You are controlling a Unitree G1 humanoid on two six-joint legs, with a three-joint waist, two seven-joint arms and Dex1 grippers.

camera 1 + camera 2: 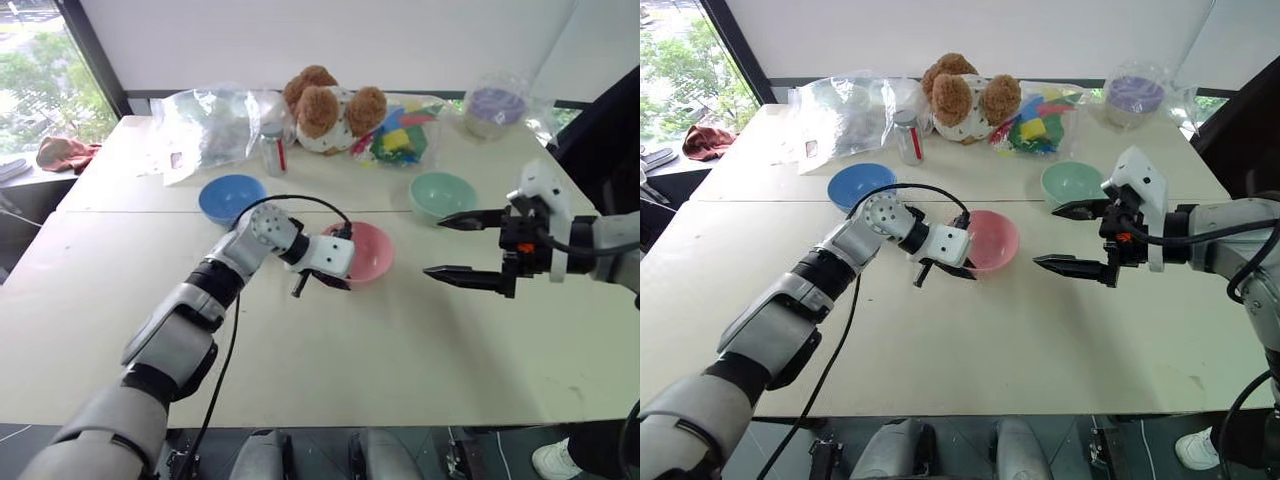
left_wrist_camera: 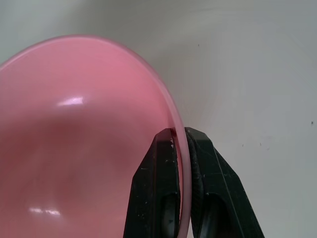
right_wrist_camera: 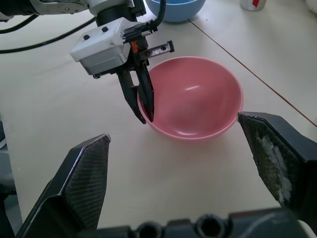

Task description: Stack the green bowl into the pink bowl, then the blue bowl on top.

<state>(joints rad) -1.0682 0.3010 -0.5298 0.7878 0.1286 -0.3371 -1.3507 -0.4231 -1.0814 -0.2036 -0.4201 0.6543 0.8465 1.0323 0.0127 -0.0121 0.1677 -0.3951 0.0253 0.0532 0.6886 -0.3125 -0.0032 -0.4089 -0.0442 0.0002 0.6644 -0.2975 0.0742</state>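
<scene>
The pink bowl (image 1: 370, 250) stands upright mid-table. My left gripper (image 2: 179, 133) is shut on the pink bowl's near-left rim, one finger inside the bowl and one outside. Behind it to the right, the green bowl (image 1: 442, 194) sits empty on the table. The blue bowl (image 1: 232, 197) is at the back left, also empty. To the right of the pink bowl, my right gripper (image 1: 434, 246) hovers wide open above the table. It points left at the pink bowl and holds nothing.
A teddy bear (image 1: 325, 108), plastic bags (image 1: 205, 125), a small bottle (image 1: 272, 150), a colourful packet (image 1: 400, 135) and a bagged purple item (image 1: 497, 108) line the back of the table. A person in dark clothes (image 1: 610, 130) stands at the right edge.
</scene>
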